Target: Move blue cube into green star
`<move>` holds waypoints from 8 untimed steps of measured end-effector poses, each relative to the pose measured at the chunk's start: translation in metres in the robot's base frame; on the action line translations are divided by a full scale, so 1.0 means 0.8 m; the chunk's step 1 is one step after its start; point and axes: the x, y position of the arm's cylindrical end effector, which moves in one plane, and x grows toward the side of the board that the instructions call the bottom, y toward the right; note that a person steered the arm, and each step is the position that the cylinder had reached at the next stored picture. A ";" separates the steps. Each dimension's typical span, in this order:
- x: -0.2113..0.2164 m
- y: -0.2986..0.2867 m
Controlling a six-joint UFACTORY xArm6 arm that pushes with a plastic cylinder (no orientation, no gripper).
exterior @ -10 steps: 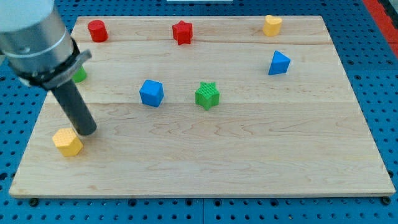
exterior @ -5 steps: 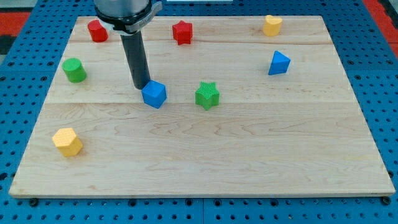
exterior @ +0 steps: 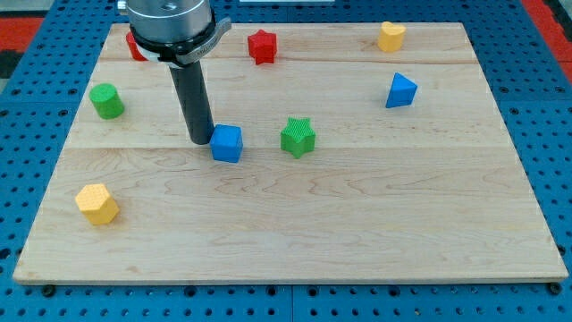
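Nearest, yellow block (exterior: pixel 96 203) at 7 o'clock, out of play; mid-board, my tip (exterior: pixel 200 140) touches blue cube (exterior: pixel 227 143) from 9 o'clock, lined up to shove it toward green star (exterior: pixel 298 137), near at the cube's 3 o'clock, not touching. Farther: green block (exterior: pixel 107 100), blue wedge (exterior: pixel 401 90), red star (exterior: pixel 261 46), yellow block (exterior: pixel 391 36); no pincer fitted, so no state to tell; no writing visible.

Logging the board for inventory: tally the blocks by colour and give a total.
Red: 2, red star and a red block half hidden behind the arm.
Blue: 2, blue cube, blue block.
Green: 2, green star, green block.
Yellow: 2.
Total: 8.
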 end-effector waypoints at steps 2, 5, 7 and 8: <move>0.008 0.007; 0.010 0.062; 0.030 0.093; 0.006 0.113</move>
